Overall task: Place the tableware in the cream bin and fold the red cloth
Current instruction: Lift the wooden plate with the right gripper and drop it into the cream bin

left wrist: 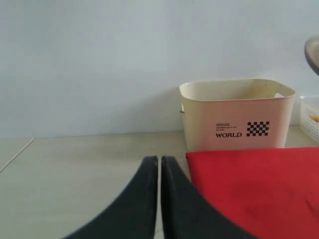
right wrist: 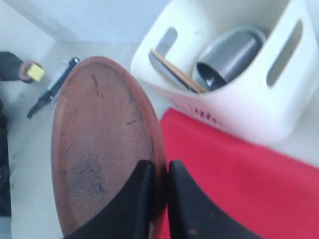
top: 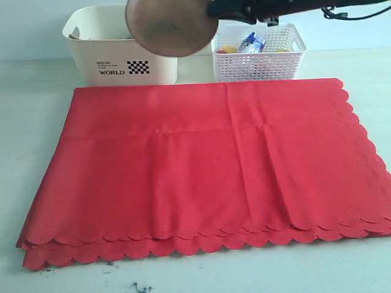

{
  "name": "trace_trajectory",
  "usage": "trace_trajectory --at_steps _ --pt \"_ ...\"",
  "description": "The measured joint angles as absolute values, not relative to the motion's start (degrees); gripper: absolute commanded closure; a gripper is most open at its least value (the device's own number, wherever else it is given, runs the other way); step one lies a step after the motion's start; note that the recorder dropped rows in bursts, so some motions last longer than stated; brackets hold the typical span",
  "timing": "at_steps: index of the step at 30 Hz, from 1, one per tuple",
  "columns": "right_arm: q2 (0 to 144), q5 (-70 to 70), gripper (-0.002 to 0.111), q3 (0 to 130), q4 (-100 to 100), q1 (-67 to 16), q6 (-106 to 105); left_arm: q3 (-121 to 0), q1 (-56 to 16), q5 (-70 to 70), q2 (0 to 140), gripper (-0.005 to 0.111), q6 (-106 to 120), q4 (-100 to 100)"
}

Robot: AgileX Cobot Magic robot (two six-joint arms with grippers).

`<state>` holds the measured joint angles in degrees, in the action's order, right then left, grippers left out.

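Exterior view: a round, scuffed brown plate (top: 171,27) hangs tilted in the air in front of the cream bin (top: 116,61), a smooth solid-walled plastic tub beside a white lattice basket (top: 259,61), while the red cloth (top: 201,171), creased and scallop-edged, lies flat in two layers on the pale table (top: 36,79). The right gripper (right wrist: 159,169) pinches the plate's rim between black fingers; the bin holds a steel cup (right wrist: 229,55) and wooden chopsticks (right wrist: 177,72). The left gripper (left wrist: 159,162) has its curved black fingers pressed together, empty, high above the table.
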<state>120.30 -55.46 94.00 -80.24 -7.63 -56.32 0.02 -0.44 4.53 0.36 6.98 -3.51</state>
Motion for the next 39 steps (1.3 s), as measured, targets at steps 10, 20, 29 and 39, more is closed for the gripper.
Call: trace_trajectory --at_steps 10,20,29,39 --pt "139.3 -53.6 0.108 120.6 -92.0 -7.6 -56.6 0.0 -0.4 4.5 0.4 0.102 7.0 -3.5" --pt "155.9 -46.0 0.108 143.5 -95.3 -11.1 -54.3 0.0 -0.4 4.5 0.4 0.102 7.0 -3.5" --pt "157.0 -37.4 0.068 145.8 -88.8 -13.5 -49.1 0.0 -0.4 4.5 0.4 0.102 7.0 -3.5" --pt "156.3 -49.9 0.060 146.0 -87.6 -9.6 -46.1 0.0 -0.4 4.5 0.4 0.102 7.0 -3.5"
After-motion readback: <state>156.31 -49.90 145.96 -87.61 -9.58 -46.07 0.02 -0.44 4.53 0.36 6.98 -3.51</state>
